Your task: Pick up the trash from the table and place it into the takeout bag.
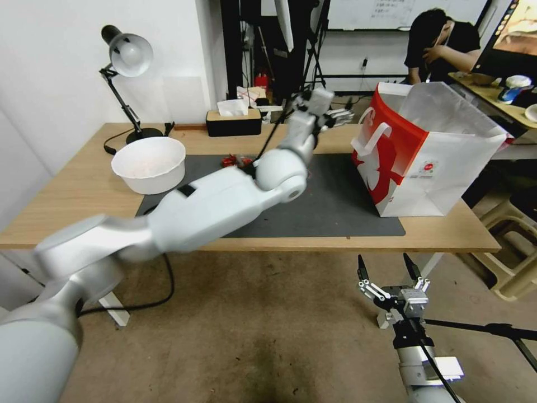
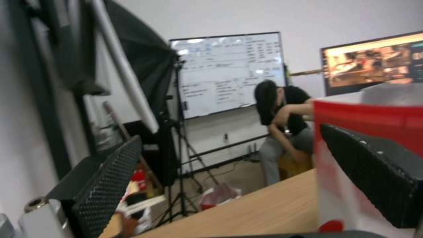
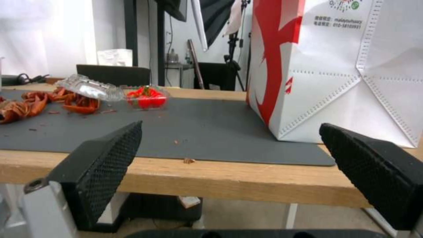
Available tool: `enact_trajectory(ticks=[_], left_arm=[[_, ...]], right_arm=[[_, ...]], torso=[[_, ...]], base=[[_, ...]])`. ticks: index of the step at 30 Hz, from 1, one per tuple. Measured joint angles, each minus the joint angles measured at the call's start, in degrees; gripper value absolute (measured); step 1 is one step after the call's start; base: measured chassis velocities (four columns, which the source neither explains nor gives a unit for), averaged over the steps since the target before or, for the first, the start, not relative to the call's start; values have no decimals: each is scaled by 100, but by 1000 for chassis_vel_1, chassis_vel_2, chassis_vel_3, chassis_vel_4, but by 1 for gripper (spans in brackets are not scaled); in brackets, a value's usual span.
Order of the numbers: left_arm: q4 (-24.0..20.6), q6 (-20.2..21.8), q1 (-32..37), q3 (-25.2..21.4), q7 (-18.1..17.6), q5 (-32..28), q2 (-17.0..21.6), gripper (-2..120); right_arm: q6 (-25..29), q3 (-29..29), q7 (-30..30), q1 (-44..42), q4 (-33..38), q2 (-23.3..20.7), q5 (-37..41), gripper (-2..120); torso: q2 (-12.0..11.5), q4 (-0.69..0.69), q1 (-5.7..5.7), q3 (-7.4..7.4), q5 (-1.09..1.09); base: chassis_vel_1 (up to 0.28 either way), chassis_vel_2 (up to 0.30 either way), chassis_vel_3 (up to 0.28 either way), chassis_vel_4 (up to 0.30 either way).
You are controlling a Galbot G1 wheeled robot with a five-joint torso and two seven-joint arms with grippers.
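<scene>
While raised over table point(image 1: 67, 207), left pincer point(image 1: 335, 116) spread.

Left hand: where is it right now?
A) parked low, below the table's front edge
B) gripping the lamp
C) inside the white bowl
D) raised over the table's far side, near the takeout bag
D: the left hand is stretched out above the far side of the table, open and empty, just short of the takeout bag.
</scene>
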Motion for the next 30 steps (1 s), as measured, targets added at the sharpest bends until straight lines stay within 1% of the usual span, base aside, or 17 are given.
enact_trajectory(ticks=[2, 4, 6, 8, 10, 11, 14, 16, 18, 20, 21, 24, 25, 26, 28, 29, 30], left_arm=[[-284, -12, 419, -277, -91, 185, 259, 100], [-366, -22, 589, -386, -107, 266, 359, 100], [-494, -44, 1065, -704, -129, 650, 650, 100], [-498, -47, 1102, -732, -131, 685, 669, 100], [-630, -62, 1691, -1142, -157, 1036, 946, 100], [-630, -62, 1691, -1142, -157, 1036, 946, 100], [-799, -62, 2200, -1484, -147, 1164, 1159, 100], [-1013, -89, 2709, -1916, -89, 1279, 1309, 100], [-1053, -90, 2787, -1988, -78, 1289, 1324, 100], [-1374, -120, 3548, -2640, 36, 1467, 1413, 100], [-1374, -120, 3548, -2640, 36, 1467, 1413, 100], [-1820, -341, 4982, -3608, 334, 1956, 1443, 100], [-1930, -453, 5412, -3879, 404, 2101, 1426, 100], [-1930, -453, 5412, -3879, 404, 2101, 1426, 100], [-2032, -653, 6007, -4187, 489, 2329, 1381, 100], [-2132, -735, 6365, -4375, 559, 2416, 1363, 100], [-2132, -735, 6365, -4375, 559, 2416, 1363, 100]], right_arm=[[-17, -7, -1, 23, 0, 0, -6, 100], [-23, -12, -3, 33, 0, 1, -10, 100], [-36, -34, -8, 61, 0, 9, -42, 100], [-37, -36, -8, 63, 0, 10, -46, 100], [-81, -62, -9, 70, 29, 24, -82, 100], [-81, -62, -9, 70, 29, 24, -82, 100], [-102, -90, -10, 79, 46, 30, -116, 100], [-121, -112, -10, 95, 55, 43, -139, 100], [-123, -114, -10, 97, 57, 45, -142, 100], [-143, -140, -10, 114, 70, 64, -165, 100], [-143, -140, -10, 114, 70, 64, -165, 100], [-148, -198, -23, 171, 62, 43, -176, 100], [-148, -201, -33, 175, 62, 33, -169, 100], [-148, -201, -33, 175, 62, 33, -169, 100], [-149, -194, -48, 178, 70, 15, -145, 100], [-154, -184, -62, 180, 80, 2, -127, 100], [-154, -184, -62, 180, 80, 2, -127, 100]], torso=[[0, -1, 0, 0, 0], [0, -1, 0, 0, 0], [1, 1, 0, 0, 1], [1, 1, 0, 0, 1], [1, -1, 0, 0, 1], [1, -1, 0, 0, 1], [1, 0, -1, 0, 2], [0, 0, 0, 0, 2], [1, 0, 0, 0, 2], [1, -2, 0, 0, 3], [1, -2, 0, 0, 3], [1, 4, -1, -1, 2], [1, 1, -1, -1, 5], [1, 1, -1, -1, 5], [0, 1, -1, 0, -1], [1, -1, -1, -1, 4], [1, -1, -1, -1, 4]], base=[[0, 0, 0, 0], [0, 0, 0, 0], [0, 0, 0, 0], [0, 0, 0, 0], [0, 0, 0, 0], [0, 0, 0, 0], [0, 0, 0, 0], [0, 0, 0, 0], [0, 0, 0, 0], [0, 0, 0, 0], [0, 0, 0, 0], [0, 0, 0, 0], [0, 0, 0, 0], [0, 0, 0, 0], [0, 0, 0, 0], [0, 0, 0, 0], [0, 0, 0, 0]])
